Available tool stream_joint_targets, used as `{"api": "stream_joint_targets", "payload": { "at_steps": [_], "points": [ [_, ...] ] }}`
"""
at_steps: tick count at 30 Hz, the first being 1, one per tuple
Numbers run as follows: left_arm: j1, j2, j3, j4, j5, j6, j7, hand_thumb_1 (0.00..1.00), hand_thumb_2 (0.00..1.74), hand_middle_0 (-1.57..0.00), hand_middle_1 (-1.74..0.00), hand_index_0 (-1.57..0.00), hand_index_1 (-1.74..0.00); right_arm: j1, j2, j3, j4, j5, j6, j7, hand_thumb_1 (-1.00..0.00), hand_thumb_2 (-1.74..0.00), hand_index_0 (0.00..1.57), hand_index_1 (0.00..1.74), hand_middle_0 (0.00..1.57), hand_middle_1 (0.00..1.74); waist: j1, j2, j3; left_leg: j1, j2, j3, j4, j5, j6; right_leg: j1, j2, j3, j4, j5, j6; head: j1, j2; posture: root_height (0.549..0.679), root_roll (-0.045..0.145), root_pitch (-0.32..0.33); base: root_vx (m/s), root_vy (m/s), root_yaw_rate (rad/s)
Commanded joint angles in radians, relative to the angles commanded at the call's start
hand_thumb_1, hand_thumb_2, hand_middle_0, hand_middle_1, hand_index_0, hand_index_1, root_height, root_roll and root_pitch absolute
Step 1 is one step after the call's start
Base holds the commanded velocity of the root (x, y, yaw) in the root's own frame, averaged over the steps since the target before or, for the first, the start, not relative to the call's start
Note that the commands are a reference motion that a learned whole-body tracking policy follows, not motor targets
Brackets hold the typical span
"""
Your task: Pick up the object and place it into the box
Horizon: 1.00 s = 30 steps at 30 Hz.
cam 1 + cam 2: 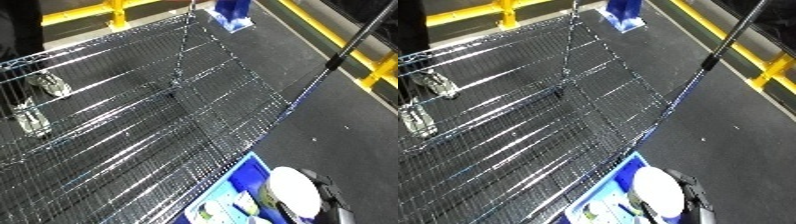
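Note:
A blue bin (250,172) sits at the lower edge, beside the wire mesh surface (160,130). Inside the bin lie several white and green items (222,209). My right hand holds a white, rounded object over the bin, with a black part of the right hand (327,194) showing just past it. Its fingers are hidden. A person's two shoes show through the mesh at the far left, one (51,84) behind the other (31,120). The left hand shows in neither view.
A thin wire divider (182,47) stands across the mesh. A blue object (233,14) stands on the dark floor at the top. Yellow rails (373,65) run along the right and the top left. A black pole (351,42) slants in from the upper right.

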Motion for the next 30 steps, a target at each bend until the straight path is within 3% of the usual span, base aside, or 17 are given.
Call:
{"api": "stream_joint_targets", "payload": {
  "at_steps": [3,8,14,18,30],
  "points": [
    [-0.006,-0.009,-0.005,0.014,-0.007,-0.008,0.002,1.0,1.74,-1.57,-1.74,-1.57,-1.74,0.018,-0.004,-0.013,0.04,0.043,-0.001,0.026,-0.75,-1.3,1.18,1.3,1.18,1.3,-0.018,0.009,-0.002,0.017,0.0,0.01,-0.007,-0.003,-0.0018,0.007,-0.0019,0.005,-0.008,0.003,0.0014,0.042,-0.061,0.67,0.063,0.046,-0.011,0.095,-0.125],
    [-0.026,-0.021,-0.03,0.033,-0.019,-0.024,0.021,1.0,1.74,-1.57,-1.74,-1.57,-1.74,0.018,-0.022,-0.02,0.113,0.095,0.003,0.063,-0.5,-0.87,0.79,0.87,0.79,0.87,-0.037,0.026,-0.007,0.042,-0.003,0.022,-0.023,-0.004,-0.0053,0.023,-0.0057,0.015,-0.032,0.013,0.0041,0.102,-0.15,0.672,0.065,0.042,-0.004,0.087,-0.113],
    [-0.034,-0.027,-0.04,0.059,-0.031,-0.033,0.015,1.0,1.74,-1.57,-1.74,-1.57,-1.74,0.008,-0.044,-0.023,0.181,0.136,0.008,0.102,-0.2,-0.35,0.31,0.35,0.31,0.35,-0.042,0.04,-0.017,0.064,-0.004,0.028,-0.042,-0.002,-0.0096,0.039,-0.0109,0.019,-0.059,0.022,0.0085,0.11,-0.149,0.673,0.065,0.038,0.012,0.034,-0.067],
    [-0.038,-0.03,-0.043,0.057,-0.035,-0.034,0.014,1.0,1.74,-1.57,-1.74,-1.57,-1.74,0.005,-0.049,-0.024,0.195,0.138,0.006,0.104,0.0,0.0,0.0,0.0,0.0,0.0,-0.041,0.045,-0.021,0.066,-0.009,0.029,-0.054,0.003,-0.0092,0.041,-0.0098,0.018,-0.072,0.025,0.0076,0.105,-0.143,0.674,0.066,0.043,-0.023,0.011,0.003],
    [-0.041,-0.028,-0.043,0.055,-0.035,-0.019,0.008,1.0,1.74,-1.57,-1.74,-1.57,-1.74,0.015,-0.041,-0.017,0.188,0.099,0.027,0.131,0.0,0.0,0.0,0.0,0.0,0.0,-0.027,0.038,-0.028,0.065,-0.008,0.013,-0.068,0.016,-0.01,0.044,-0.0048,0.007,-0.074,0.025,0.003,0.039,-0.118,0.674,0.065,0.043,-0.003,-0.015,0.057]
  ]
}}
